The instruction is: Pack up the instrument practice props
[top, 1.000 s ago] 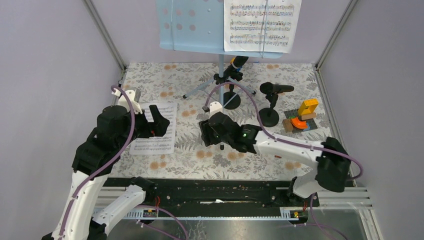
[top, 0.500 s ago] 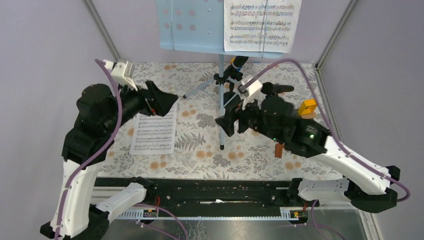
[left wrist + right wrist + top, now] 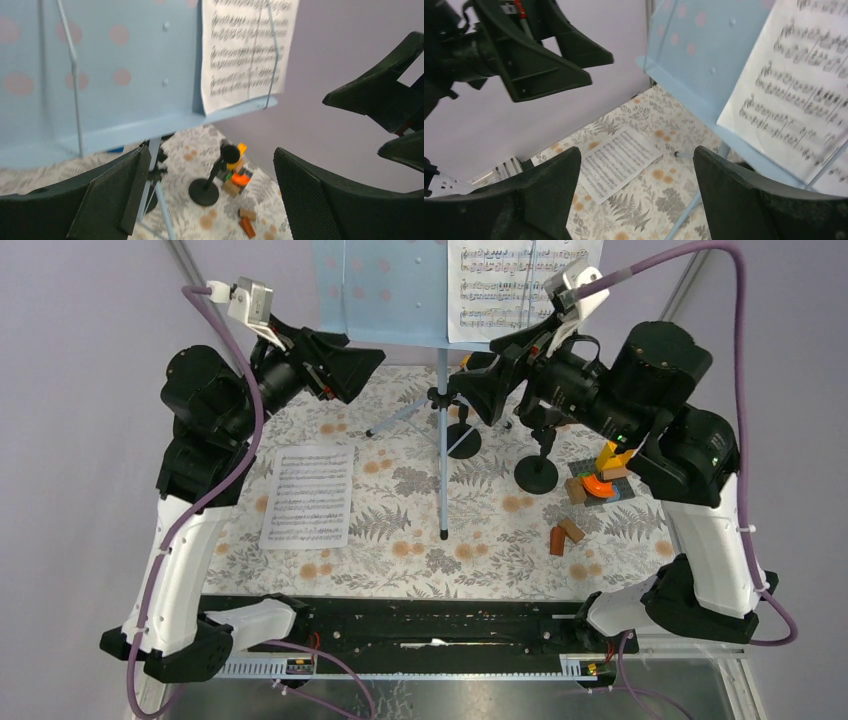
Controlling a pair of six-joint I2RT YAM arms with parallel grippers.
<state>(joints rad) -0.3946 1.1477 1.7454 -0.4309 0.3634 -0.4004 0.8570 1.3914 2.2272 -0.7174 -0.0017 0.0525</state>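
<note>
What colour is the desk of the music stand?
Light blue music desk, dotted with pinkish round holes; best seen from the left wrist.

A: What is your desk (image 3: 400, 310) made of?
B: It looks like painted sheet metal, smooth and matt, punched with round holes. The page (image 3: 520, 290) on it is plain white paper.
A: And under it?
B: A cover (image 3: 400, 540) that looks like printed cloth, matt. Your left fingers (image 3: 310, 200) are matt black plastic with finely dimpled pads. Two blocks (image 3: 565, 535) look like bare wood.
</note>
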